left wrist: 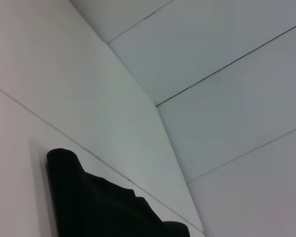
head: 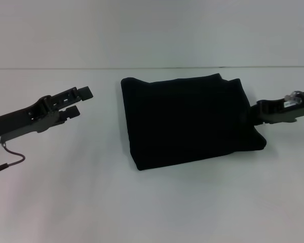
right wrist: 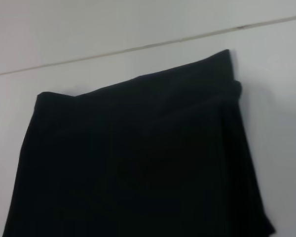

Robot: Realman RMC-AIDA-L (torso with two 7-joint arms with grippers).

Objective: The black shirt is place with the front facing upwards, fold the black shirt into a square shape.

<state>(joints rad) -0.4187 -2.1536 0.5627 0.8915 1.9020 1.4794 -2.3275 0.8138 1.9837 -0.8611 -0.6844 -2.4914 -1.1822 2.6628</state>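
Note:
The black shirt (head: 187, 119) lies folded into a compact, roughly square bundle in the middle of the white table; no lettering shows. My left gripper (head: 81, 102) hovers open to the left of the shirt, a short gap away, holding nothing. My right gripper (head: 255, 114) sits at the shirt's right edge, its tip against the cloth. In the left wrist view a corner of the shirt (left wrist: 98, 207) shows low down. The right wrist view is mostly filled by the shirt (right wrist: 138, 163), with layered folds along one side.
The white table (head: 157, 202) spreads all round the shirt, and its back edge meets a white wall (head: 152, 30). A thin dark cable (head: 10, 162) hangs from my left arm at the far left.

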